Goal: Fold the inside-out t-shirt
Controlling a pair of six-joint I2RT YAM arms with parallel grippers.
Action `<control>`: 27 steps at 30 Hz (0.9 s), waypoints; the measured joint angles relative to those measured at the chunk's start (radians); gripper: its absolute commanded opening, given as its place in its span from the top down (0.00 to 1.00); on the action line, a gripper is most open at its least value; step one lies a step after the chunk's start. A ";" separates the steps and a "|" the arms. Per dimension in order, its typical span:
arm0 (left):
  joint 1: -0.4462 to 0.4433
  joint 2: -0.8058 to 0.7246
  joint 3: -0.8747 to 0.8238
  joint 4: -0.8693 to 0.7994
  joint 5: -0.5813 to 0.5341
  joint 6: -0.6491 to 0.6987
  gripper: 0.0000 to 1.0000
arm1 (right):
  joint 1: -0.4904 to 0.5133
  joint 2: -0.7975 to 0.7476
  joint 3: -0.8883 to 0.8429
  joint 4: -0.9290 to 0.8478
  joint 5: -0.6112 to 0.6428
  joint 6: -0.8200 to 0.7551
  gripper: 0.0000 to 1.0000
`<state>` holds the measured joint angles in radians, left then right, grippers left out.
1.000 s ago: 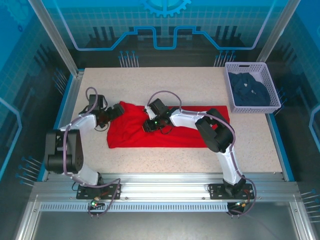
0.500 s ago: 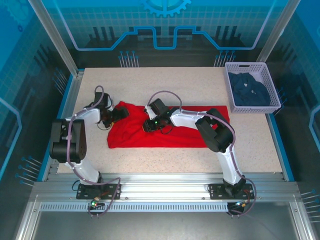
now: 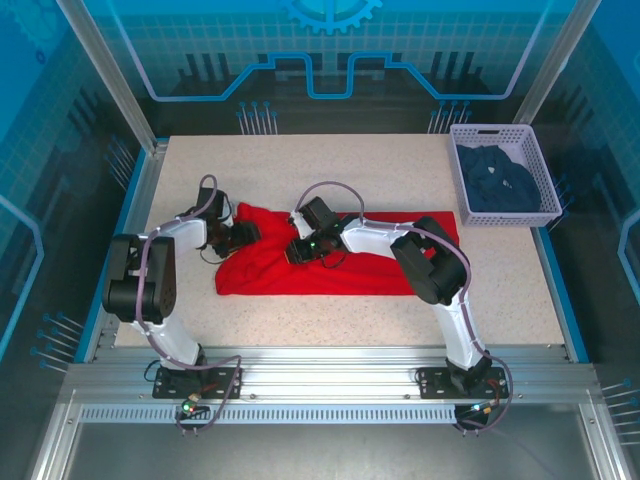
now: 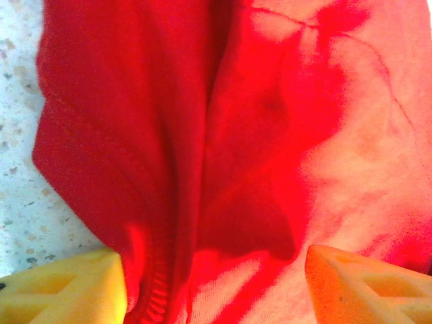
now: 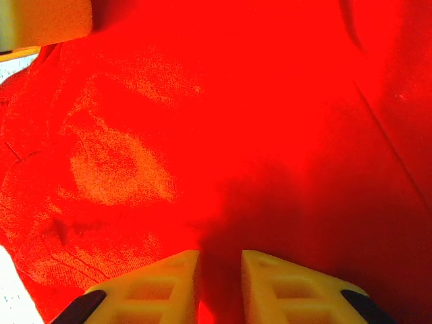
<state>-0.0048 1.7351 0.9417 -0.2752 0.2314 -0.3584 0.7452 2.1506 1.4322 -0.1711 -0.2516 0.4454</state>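
The inside-out t-shirt (image 3: 340,272) lies flat across the middle of the table, plain red side up. My left gripper (image 3: 245,232) is at its upper left edge. In the left wrist view this gripper (image 4: 212,270) is open, its yellow fingers set wide either side of a raised fold and stitched hem of the shirt (image 4: 270,101). My right gripper (image 3: 296,250) rests on the cloth just right of that. Its fingers (image 5: 221,260) stand close together, slightly open over the red cloth (image 5: 236,101).
A white mesh basket (image 3: 548,170) at the back right holds a dark navy garment (image 3: 498,182). Speckled tabletop (image 3: 330,170) stretches behind and in front of the shirt. The cell's blue frame runs along the table's left edge, close to my left arm.
My left gripper has slid right onto the shirt's left edge and its jaws have narrowed around the fold. The right arm and the shirt have stayed put.
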 measured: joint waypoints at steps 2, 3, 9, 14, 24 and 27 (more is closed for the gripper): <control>0.000 0.002 0.000 0.000 -0.003 -0.002 0.44 | 0.000 0.000 0.000 0.000 0.000 0.000 0.77; 0.000 0.003 0.000 0.003 -0.002 -0.002 0.46 | 0.000 0.000 0.000 0.000 0.000 0.000 0.77; 0.000 0.013 0.000 0.019 0.021 -0.005 0.52 | 0.000 0.000 0.000 0.000 0.000 0.000 0.77; -0.016 0.025 0.000 0.046 0.097 -0.009 0.54 | 0.000 0.000 0.000 0.000 0.000 0.000 0.77; -0.037 0.053 -0.003 0.080 0.187 -0.034 0.74 | 0.000 0.000 0.000 0.000 0.000 0.000 0.77; -0.037 0.063 -0.003 0.082 0.186 -0.035 0.86 | 0.000 0.000 0.000 0.000 0.000 0.000 0.76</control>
<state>-0.0422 1.7981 0.9386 -0.1936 0.4171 -0.3935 0.7452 2.1506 1.4326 -0.1715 -0.2512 0.4454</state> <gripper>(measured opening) 0.216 0.232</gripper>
